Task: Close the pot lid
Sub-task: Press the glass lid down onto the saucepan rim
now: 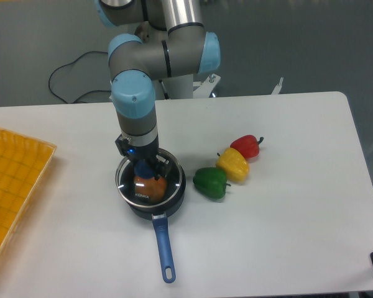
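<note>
A small black pot [154, 205] with a long blue handle [165, 248] sits on the white table, handle pointing toward the front. The clear glass lid [144, 194] with a metal rim hovers level over the pot's mouth, sitting slightly left of the pot's rim. My gripper [147, 167] comes straight down from above and is shut on the lid's blue knob. An orange round object [149, 184] shows through the glass inside the pot.
Just right of the pot lie three peppers in a row: green [210, 182], yellow [232, 164] and red [245, 146]. A yellow tray [12, 186] occupies the left edge. A black cable [74, 68] trails behind the arm's base.
</note>
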### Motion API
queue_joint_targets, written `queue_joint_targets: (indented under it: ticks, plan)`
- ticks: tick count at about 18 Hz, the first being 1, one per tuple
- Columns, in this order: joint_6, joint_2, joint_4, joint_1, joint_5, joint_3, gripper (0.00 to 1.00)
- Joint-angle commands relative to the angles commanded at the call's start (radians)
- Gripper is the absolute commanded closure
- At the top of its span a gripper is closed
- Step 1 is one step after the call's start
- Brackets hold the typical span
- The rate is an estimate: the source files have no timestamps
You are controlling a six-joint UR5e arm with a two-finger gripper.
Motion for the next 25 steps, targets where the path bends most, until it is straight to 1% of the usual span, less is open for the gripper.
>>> queue_joint_targets:
  ticks: [25]
  plan:
    - [0.003, -0.015, 0.006, 0.006, 0.006, 0.0, 0.44]
